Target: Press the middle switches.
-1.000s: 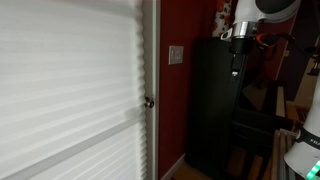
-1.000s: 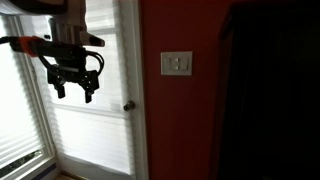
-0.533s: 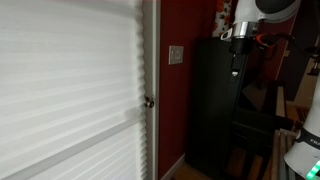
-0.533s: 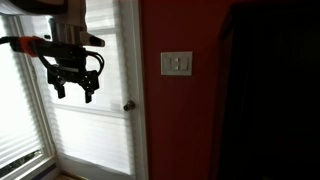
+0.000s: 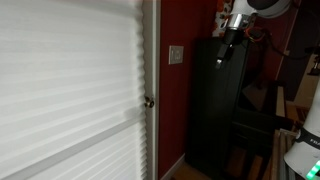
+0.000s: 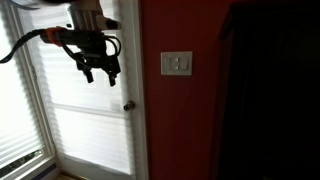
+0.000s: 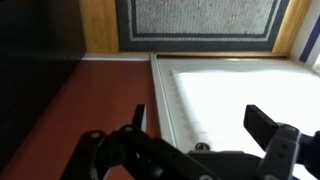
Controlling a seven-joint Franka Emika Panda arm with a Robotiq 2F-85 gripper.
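The robot's black gripper [image 6: 100, 72] has moved since half a second ago. It has swung closer to the dark red wall [image 6: 180, 130], and it now leans to one side, where before it hung straight down. In an exterior view it slants down in front of the tall black cabinet [image 5: 212, 110].

The gripper is open. Its 2 fingers [image 6: 88, 74] stand apart and nothing is between them. In the wrist view the 2 fingers [image 7: 262, 125] are spread wide, with only the red wall and the white door behind them.

The small pale grey-beige square wall plate [image 6: 177, 64] sits on the red wall, higher than the round metal door knob [image 6: 128, 106] and a little to the side of it. The middle switches [image 6: 177, 65] are in the middle of this plate, but they are too small to tell one from the next. In an exterior view the plate sits between the white door frame [image 5: 152, 60] and the black cabinet.

The gripper is not touching the plate — it hangs well apart from it, in front of the white door with ribbed blinds [image 6: 90, 125]. It is at about the same height as the plate.

The wrist view looks down along the wall to a grey mat [image 7: 200, 20] lying on a brown wooden floor [image 7: 98, 25].
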